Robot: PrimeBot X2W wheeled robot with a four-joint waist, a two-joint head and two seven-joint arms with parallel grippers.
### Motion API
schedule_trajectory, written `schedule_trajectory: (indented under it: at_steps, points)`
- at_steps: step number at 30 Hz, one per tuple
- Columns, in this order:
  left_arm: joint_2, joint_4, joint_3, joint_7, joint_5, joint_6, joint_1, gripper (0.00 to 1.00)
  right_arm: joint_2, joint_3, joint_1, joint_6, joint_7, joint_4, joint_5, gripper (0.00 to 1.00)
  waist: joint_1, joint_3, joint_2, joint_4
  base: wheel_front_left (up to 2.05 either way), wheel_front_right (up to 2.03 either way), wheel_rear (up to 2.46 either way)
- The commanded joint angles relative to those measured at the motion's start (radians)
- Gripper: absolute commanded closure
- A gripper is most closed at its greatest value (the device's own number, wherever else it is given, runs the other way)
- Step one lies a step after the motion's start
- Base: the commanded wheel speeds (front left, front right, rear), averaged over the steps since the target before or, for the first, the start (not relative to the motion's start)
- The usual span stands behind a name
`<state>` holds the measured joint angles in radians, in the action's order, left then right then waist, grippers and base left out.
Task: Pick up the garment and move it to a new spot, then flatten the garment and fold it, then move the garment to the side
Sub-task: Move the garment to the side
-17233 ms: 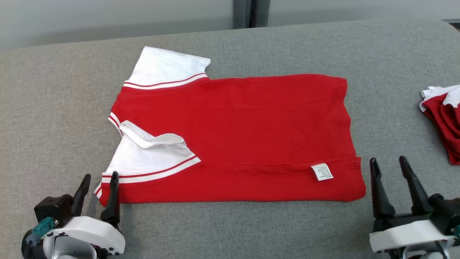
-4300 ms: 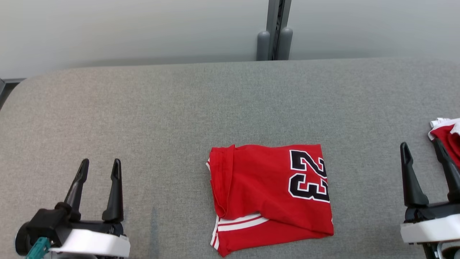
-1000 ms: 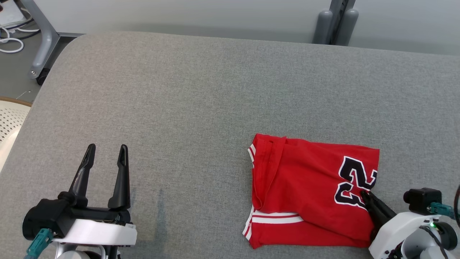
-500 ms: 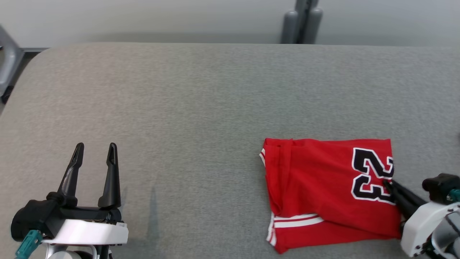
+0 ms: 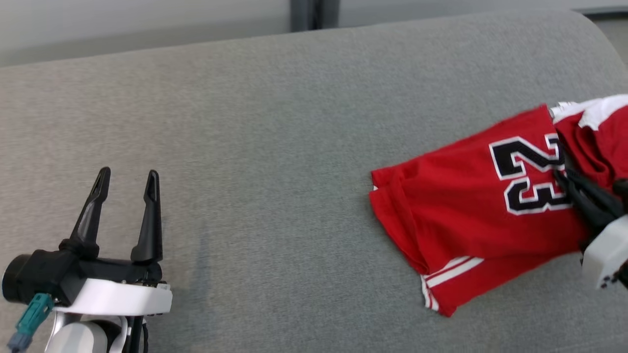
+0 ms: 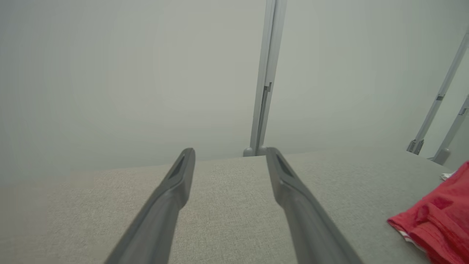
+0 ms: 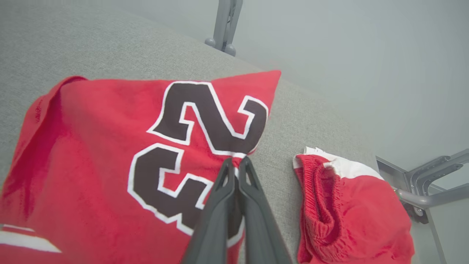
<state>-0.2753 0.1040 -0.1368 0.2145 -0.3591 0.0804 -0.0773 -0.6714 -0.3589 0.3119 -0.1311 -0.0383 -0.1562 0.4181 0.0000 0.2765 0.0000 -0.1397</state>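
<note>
The garment [image 5: 466, 211] is a folded red jersey with a black "23" and white stripes, its right edge held up off the grey table at the right. My right gripper [image 5: 559, 175] is shut on its right edge beside the number; in the right wrist view the closed fingers [image 7: 236, 165] pinch that edge of the garment [image 7: 91, 154]. My left gripper [image 5: 126, 176] stands open at the lower left, far from the cloth, with nothing between its fingers [image 6: 176, 183]. A corner of the garment [image 6: 439, 216] shows at the right of the left wrist view.
Another red and white piece of clothing [image 5: 593, 130] lies bunched at the table's right edge, close to the jersey, and appears as a heap [image 7: 344, 205] in the right wrist view. A grey post [image 5: 314, 12] stands behind the table [image 5: 245, 122]. Metal frame legs [image 7: 428, 187] lie beyond the right edge.
The head view has swung, so the picture shifted. The right gripper, shut on the jersey's edge, has dragged it rightward, toward the bunched clothing; the jersey now lies tilted. The left gripper stays open.
</note>
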Motion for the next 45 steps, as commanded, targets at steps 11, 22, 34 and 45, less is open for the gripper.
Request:
schedule_trajectory:
  at_steps: [11,22,34,45]
  points:
    - [-0.051,0.04,-0.038,-0.072,0.041,-0.025,-0.153,0.0,-0.039,0.047,0.217,0.001,0.153,-0.169,0.024,1.0,0.0,0.18,0.0,-0.198,0.0,0.0,0.0]
    - [-0.053,0.039,-0.093,-0.11,0.063,-0.054,-0.247,0.0,-0.002,0.165,0.367,0.001,0.28,-0.403,0.021,1.0,0.0,0.264,0.0,-0.225,0.0,0.0,0.0]
    - [-0.072,0.051,-0.095,-0.114,0.069,-0.045,-0.269,0.0,0.072,0.275,0.398,0.001,0.304,-0.552,-0.009,0.0,0.0,0.327,0.0,-0.211,0.0,0.0,0.0]
    - [-0.073,0.034,-0.082,-0.096,0.049,-0.029,-0.231,0.0,0.227,0.482,0.244,0.001,0.304,-0.412,-0.048,0.0,0.0,0.274,0.0,-0.219,0.0,0.0,0.0]
